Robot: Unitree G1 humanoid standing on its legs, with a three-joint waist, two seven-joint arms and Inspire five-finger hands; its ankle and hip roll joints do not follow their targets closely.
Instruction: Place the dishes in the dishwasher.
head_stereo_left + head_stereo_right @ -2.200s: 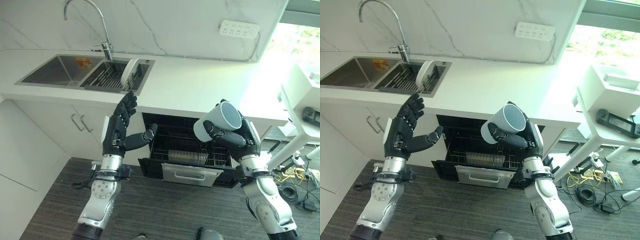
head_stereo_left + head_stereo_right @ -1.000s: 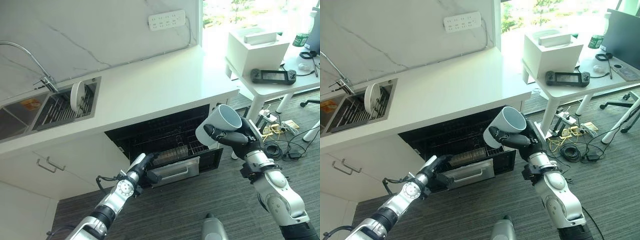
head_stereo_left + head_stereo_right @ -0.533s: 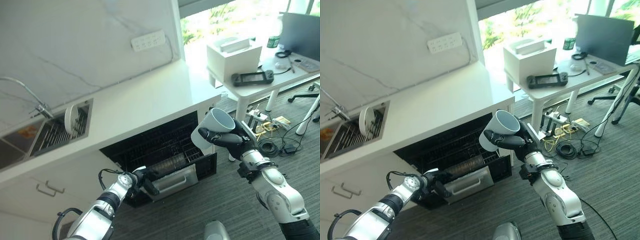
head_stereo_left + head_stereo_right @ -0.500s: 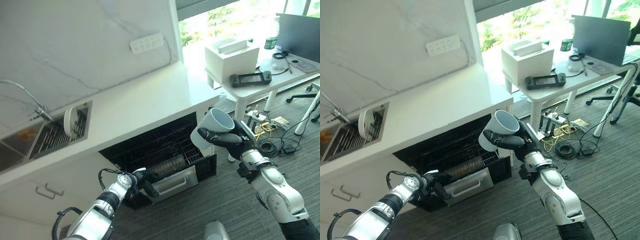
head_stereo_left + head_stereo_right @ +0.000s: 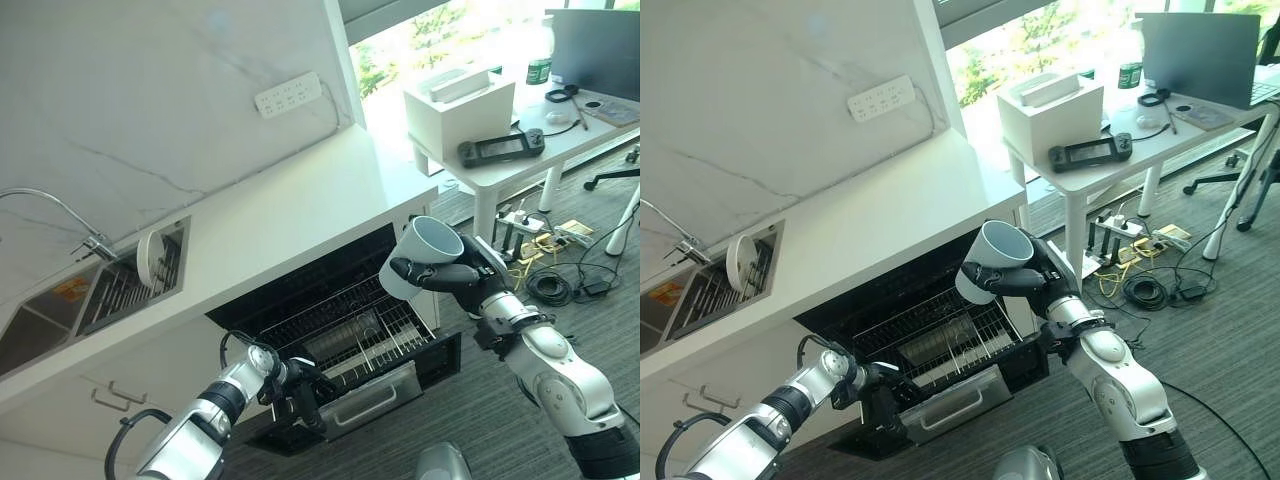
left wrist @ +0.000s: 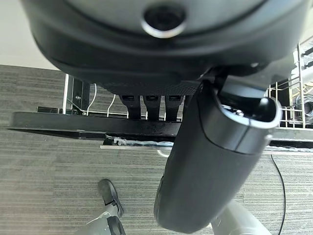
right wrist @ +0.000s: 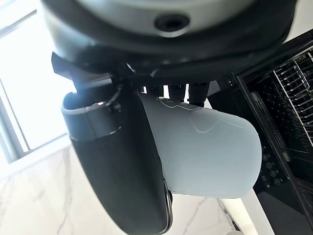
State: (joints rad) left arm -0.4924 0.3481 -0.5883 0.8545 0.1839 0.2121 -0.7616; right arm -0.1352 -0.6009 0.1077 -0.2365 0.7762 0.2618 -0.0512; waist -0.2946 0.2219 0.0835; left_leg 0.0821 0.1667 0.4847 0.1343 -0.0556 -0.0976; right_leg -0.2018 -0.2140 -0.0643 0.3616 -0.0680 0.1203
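I am holding a white mug (image 5: 420, 258) in my right hand (image 5: 468, 281), fingers and thumb wrapped round its body, mouth tilted up and to the far right. The mug is hanging in the air above the right end of the rack (image 5: 345, 330), touching nothing but the hand.

My left hand (image 5: 297, 385) is down at the near left corner of the dishwasher (image 5: 940, 385) drawer; in the left wrist view its fingers (image 6: 146, 104) are hooking over the drawer's dark front edge, so I am reading it as gripping that edge. The rack is standing well out from under the counter (image 5: 290, 215), wire floor open to view, with a cutlery basket (image 5: 345, 345) in the middle.

So I am judging this as the step between opening and loading: the drawer looks far enough out, and the mug is not yet down. The next move calls for lowering the right hand over a free stretch of tines to the right of the basket and turning the mug mouth-down before letting go.

A plate (image 5: 150, 258) is waiting on edge in the sink (image 5: 95, 300) drainer, far left.

As for writing, an orange sticker (image 5: 72, 290) is showing in the sink bowl, too small to make out.
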